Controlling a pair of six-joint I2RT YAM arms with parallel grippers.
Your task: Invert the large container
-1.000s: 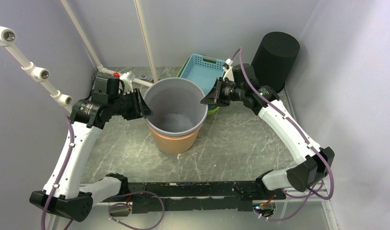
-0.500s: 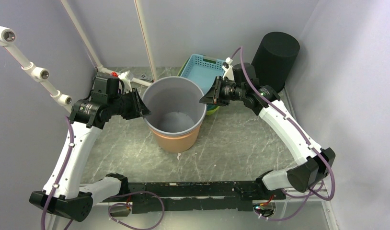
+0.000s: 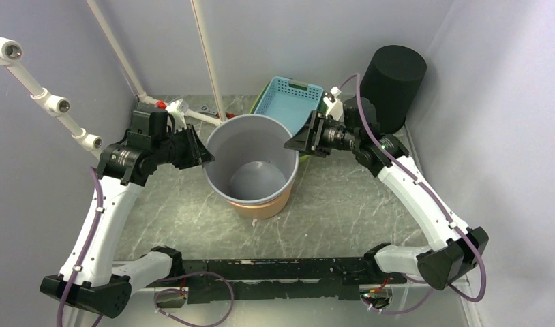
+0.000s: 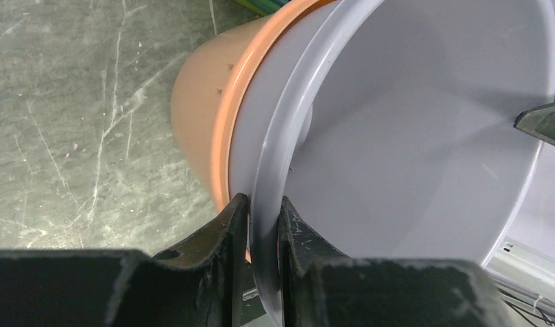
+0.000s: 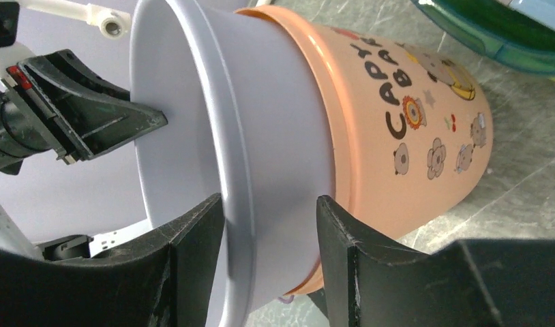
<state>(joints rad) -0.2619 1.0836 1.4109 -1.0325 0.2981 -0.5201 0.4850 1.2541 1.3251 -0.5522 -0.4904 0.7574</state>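
Left hand (image 4: 261, 228) pinches the rim of the large grey container (image 3: 247, 146), its jaws narrow on the wall. Right hand (image 5: 269, 208) straddles the opposite rim with its jaws apart, not closed on it. We find the container upright, mouth up, nested in an orange container (image 3: 264, 206) on the bench (image 3: 343, 204). We judge the inversion not yet begun: lifting out and turning over remain.

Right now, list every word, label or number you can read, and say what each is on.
"CAPPY": printed on the side of the orange container, among cartoon animals.
A second word beside it starts "BA"; the rest is unclear.
Nothing else is readable.
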